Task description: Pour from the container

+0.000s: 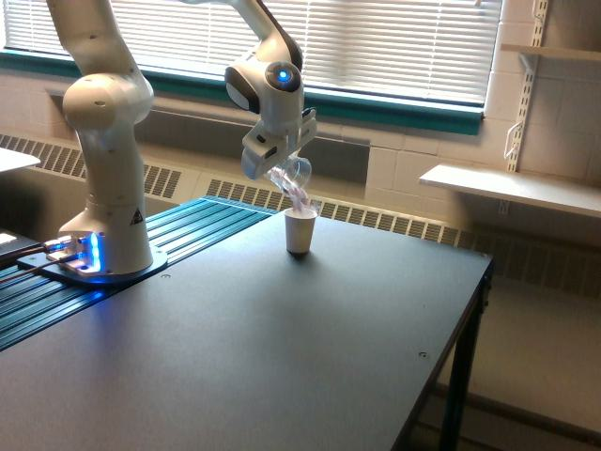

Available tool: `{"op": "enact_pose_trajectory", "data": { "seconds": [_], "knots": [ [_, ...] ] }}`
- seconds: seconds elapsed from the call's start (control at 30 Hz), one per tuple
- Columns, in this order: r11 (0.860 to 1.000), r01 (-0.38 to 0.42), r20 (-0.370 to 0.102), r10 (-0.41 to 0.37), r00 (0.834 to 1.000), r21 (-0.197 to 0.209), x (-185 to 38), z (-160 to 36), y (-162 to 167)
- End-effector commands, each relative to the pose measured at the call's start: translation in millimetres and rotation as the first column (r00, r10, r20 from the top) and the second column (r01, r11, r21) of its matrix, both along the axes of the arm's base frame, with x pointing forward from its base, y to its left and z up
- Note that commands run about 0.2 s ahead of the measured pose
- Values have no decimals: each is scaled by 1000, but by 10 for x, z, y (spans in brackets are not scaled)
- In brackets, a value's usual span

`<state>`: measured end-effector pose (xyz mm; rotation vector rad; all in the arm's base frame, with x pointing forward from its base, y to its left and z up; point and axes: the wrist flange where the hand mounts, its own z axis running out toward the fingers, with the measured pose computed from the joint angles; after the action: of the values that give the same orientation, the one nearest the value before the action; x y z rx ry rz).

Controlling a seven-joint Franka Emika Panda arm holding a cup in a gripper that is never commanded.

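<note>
Gripper point(279, 161) is clamped on the clear cup point(290, 173), holding it above the table point(310, 357) and tipped steeply, mouth pointing down toward 5 o'clock. Clear cup sits just above and slightly toward 10 o'clock of the white cup point(300, 231); the two do not appear to touch. Pale pinkish stream point(300, 198) runs from the clear cup's lip down into the open top of the white cup (individual bits cannot be made out at this size). White cup stands upright on the dark tabletop, near the far edge of the table, at roughly 12 o'clock from the table's centre. Arm base point(99, 254) stands well apart from the white cup at 9 o'clock, on the ribbed blue-lit section of the table, with a blue light glowing at its foot. Window blinds point(394, 47) fill the wall behind the arm, and a shelf point(512, 188) hangs on the wall at 3 o'clock.
</note>
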<state>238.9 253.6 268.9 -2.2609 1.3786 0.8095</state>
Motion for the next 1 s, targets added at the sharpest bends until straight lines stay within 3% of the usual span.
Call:
{"op": "enact_pose_trajectory", "data": {
  "seconds": [0.03, 0.3, 0.63, 1.0],
  "knots": [
    [1000, 1, -27, -2, 1000, -24, 46, -68, -39],
    [998, -2, -31, 0, 1000, -65, 78, -167, -57],
    [998, -15, -18, 14, 1000, -64, 94, -155, 52],
    [994, -7, 54, 14, 998, -113, 217, -51, 69]
  ]
}}
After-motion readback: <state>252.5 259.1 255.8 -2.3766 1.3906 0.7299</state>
